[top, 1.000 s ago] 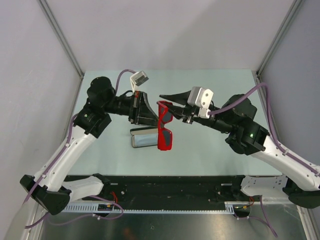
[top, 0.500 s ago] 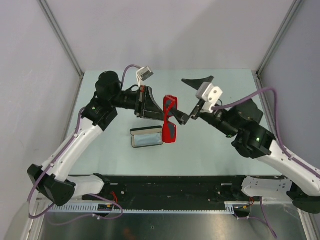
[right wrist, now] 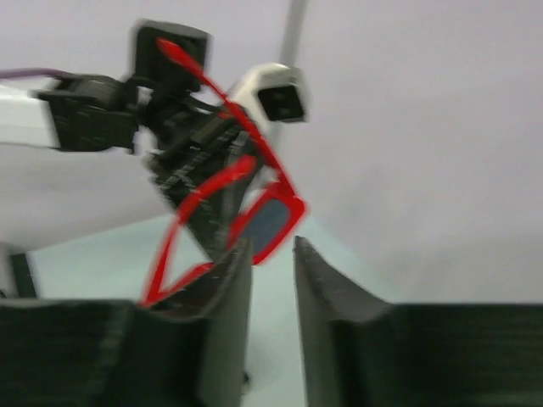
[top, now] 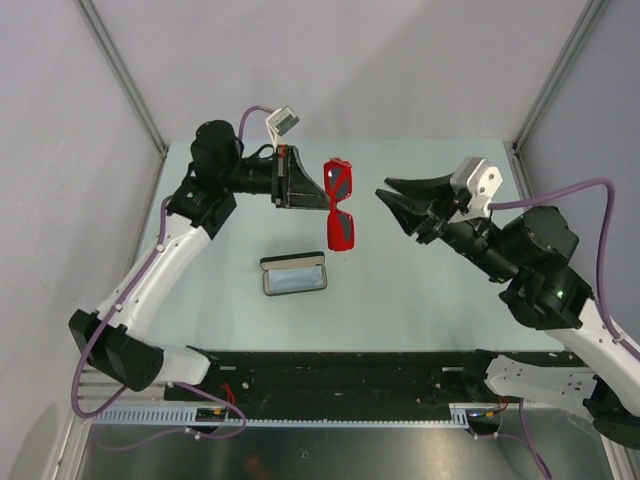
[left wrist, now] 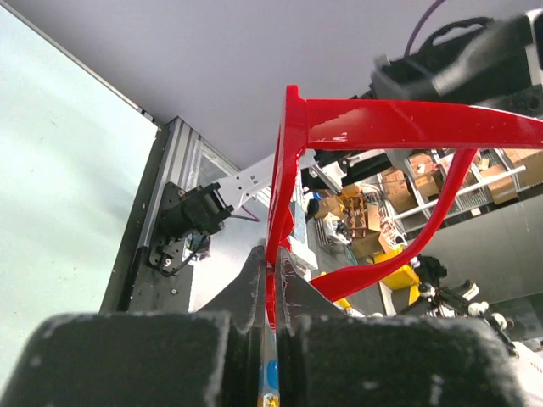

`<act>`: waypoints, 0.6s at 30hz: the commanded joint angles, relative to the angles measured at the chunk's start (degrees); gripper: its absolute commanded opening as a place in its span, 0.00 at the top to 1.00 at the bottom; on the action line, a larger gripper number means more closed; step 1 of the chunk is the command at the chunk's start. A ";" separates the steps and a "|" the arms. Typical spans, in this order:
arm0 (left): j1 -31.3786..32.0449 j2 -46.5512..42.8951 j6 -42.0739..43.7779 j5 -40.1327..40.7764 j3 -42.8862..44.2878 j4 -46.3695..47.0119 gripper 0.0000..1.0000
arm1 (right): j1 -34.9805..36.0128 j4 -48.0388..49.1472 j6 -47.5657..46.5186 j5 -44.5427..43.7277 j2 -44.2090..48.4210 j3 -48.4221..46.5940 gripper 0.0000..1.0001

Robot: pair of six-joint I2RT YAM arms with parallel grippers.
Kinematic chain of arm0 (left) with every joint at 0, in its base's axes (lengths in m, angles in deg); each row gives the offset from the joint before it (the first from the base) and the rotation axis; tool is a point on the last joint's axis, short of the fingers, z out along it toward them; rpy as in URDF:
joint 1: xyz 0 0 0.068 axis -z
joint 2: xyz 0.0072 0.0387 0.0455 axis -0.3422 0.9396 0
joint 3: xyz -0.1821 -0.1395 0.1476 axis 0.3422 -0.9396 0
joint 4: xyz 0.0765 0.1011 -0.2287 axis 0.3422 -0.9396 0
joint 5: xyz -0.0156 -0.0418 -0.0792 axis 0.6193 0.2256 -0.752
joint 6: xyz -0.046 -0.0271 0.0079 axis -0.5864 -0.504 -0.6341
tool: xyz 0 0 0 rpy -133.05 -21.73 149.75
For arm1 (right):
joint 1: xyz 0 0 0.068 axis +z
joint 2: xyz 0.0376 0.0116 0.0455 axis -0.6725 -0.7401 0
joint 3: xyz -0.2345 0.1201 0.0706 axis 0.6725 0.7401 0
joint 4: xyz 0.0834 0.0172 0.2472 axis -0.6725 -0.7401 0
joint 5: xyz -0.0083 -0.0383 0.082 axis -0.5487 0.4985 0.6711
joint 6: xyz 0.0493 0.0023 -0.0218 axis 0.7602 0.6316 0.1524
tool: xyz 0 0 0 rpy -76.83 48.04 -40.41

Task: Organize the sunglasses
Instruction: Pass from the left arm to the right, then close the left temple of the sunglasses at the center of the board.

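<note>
The red sunglasses (top: pixel 340 205) hang in the air above the table's middle, temple arms unfolded. My left gripper (top: pixel 318 193) is shut on their frame at the bridge; in the left wrist view the fingertips (left wrist: pixel 254 275) pinch the red frame (left wrist: pixel 288 170). My right gripper (top: pixel 392 203) is open and empty, a short way right of the sunglasses and apart from them. In the right wrist view the sunglasses (right wrist: pixel 273 216) show blurred beyond the open right gripper (right wrist: pixel 271 254).
An oblong black case (top: pixel 293 275) lies open on the pale green table (top: pixel 420 290), in front of and below the sunglasses, with a grey-blue inside. Grey walls close the left, back and right. The black base rail (top: pixel 340 372) runs along the near edge.
My left gripper has carried the sunglasses back, away from the case. My right gripper has drawn back to the right, away from the sunglasses, and stands open.
</note>
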 commanded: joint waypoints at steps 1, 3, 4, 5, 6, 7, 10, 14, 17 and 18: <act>-0.31 0.51 1.63 2.61 1.18 1.95 1.00 | -0.19 0.95 10.58 12.11 -2.29 -0.61 0.78; -0.32 0.77 1.81 3.84 1.09 1.95 1.00 | -0.10 1.65 12.62 17.13 -5.36 -0.61 0.88; -0.31 0.95 2.07 4.02 1.17 1.86 1.00 | -0.10 1.92 13.33 19.49 -6.25 -0.61 0.91; -0.31 0.95 2.24 4.80 1.09 1.95 0.99 | -0.19 2.01 14.64 20.21 -6.95 -0.61 0.99; -0.31 0.95 2.33 5.16 1.00 1.95 1.00 | -0.10 2.36 14.74 21.09 -7.83 -0.61 1.00; -0.31 0.77 2.42 5.16 0.91 1.86 1.00 | -0.28 2.53 14.74 22.32 -8.80 -0.53 1.00; -0.31 0.42 2.33 4.90 0.39 1.95 1.00 | -1.15 2.71 14.74 22.68 -10.12 -0.53 1.00; -0.31 -1.24 2.51 4.20 -1.28 1.95 1.00 | -5.45 3.50 15.96 25.49 -11.35 -0.61 1.00; -0.14 -2.74 3.21 3.06 -1.99 1.95 1.00 | -8.18 4.12 17.29 28.30 -12.23 -0.53 1.00; -0.14 -3.18 3.47 2.97 -2.25 1.95 1.00 | -8.45 4.55 17.64 28.83 -12.41 -0.53 1.00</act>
